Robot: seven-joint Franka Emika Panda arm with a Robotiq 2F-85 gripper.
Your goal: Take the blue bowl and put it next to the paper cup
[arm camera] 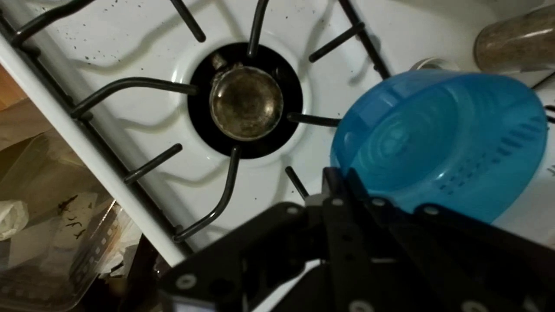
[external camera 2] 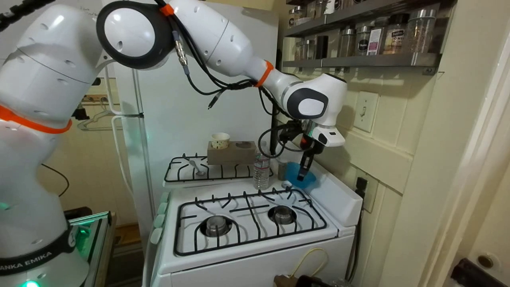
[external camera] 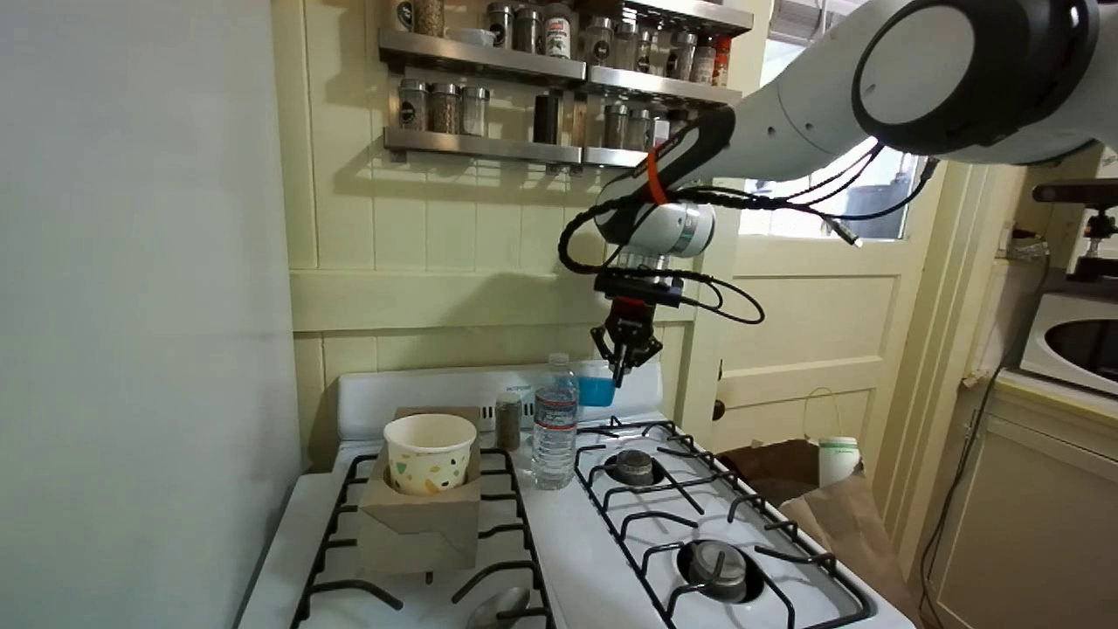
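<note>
Pinching the blue bowl [arm camera: 438, 143] by its rim, the gripper [arm camera: 342, 172] has its 2 fingers [arm camera: 333, 186] clenched on the edge; in the wrist view, the bowl spreads from the fingertips toward 2 o'clock, and a burner [arm camera: 246, 104] sits at 10 o'clock. The bowl appears tilted; whether it touches the back panel [external camera: 371, 402] of the white stove [external camera: 563, 542] cannot be told. In an exterior view, the paper cup [external camera: 431, 450] stands upright in a cardboard box [external camera: 419, 537], toward 8 o'clock from the bowl and well apart, with a clear bottle [external camera: 555, 437] between them. Black grates [arm camera: 132, 82] cover the stove, and a spoon [external camera: 500, 610] lies toward 5 o'clock from the box. Shelves [external camera: 485, 57] of spice jars [external camera: 557, 35] line the wall [external camera: 437, 227] at 12 o'clock from the gripper; a door [external camera: 803, 323] stands between 2 and 3 o'clock.
</note>
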